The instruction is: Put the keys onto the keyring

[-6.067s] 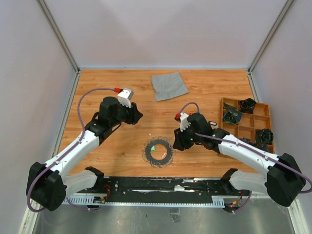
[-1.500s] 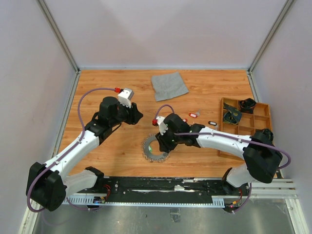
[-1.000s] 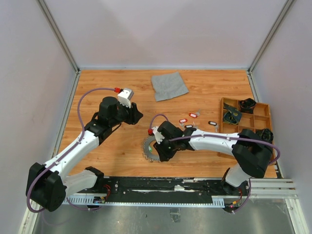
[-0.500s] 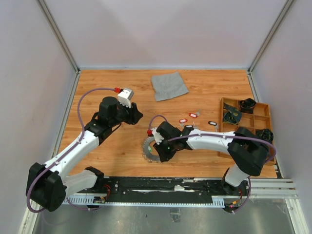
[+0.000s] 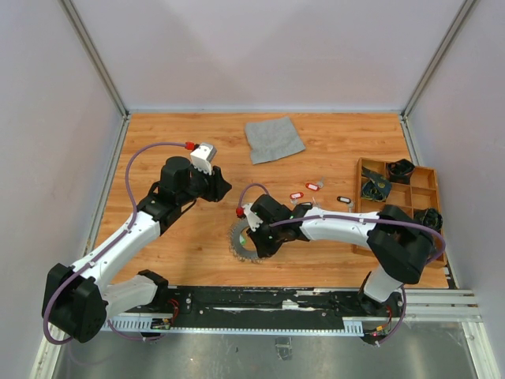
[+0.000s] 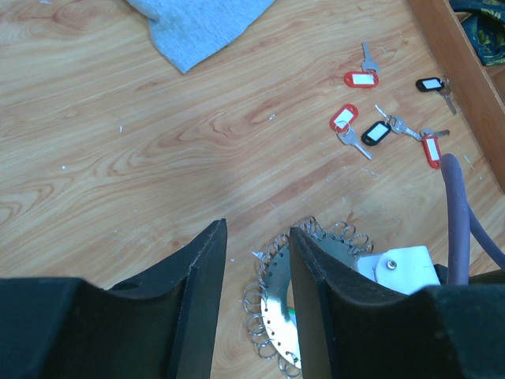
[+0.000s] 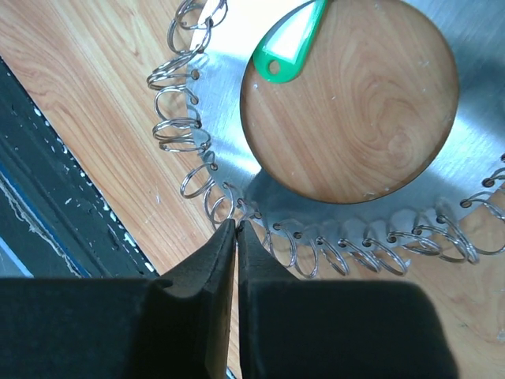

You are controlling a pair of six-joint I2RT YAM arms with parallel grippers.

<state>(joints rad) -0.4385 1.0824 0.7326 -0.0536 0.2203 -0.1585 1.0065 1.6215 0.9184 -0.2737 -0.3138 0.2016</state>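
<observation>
The right claw is pinched almost shut, its tips at the looped fringe of the keyring. Whether a loop is caught, I cannot tell. The keyring lies flat on the worktop, low in the middle of the overhead view. The left claw hangs half open and empty. The keys lie scattered right of centre, and a green tag sits inside the ring's hole.

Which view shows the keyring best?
Right wrist: the keyring fills the frame, with its wide hole and fringe of small rings sharp. Top external shows it small, half under the right arm. Left wrist shows only part of it, between its own fingers and beyond the right one.
</observation>
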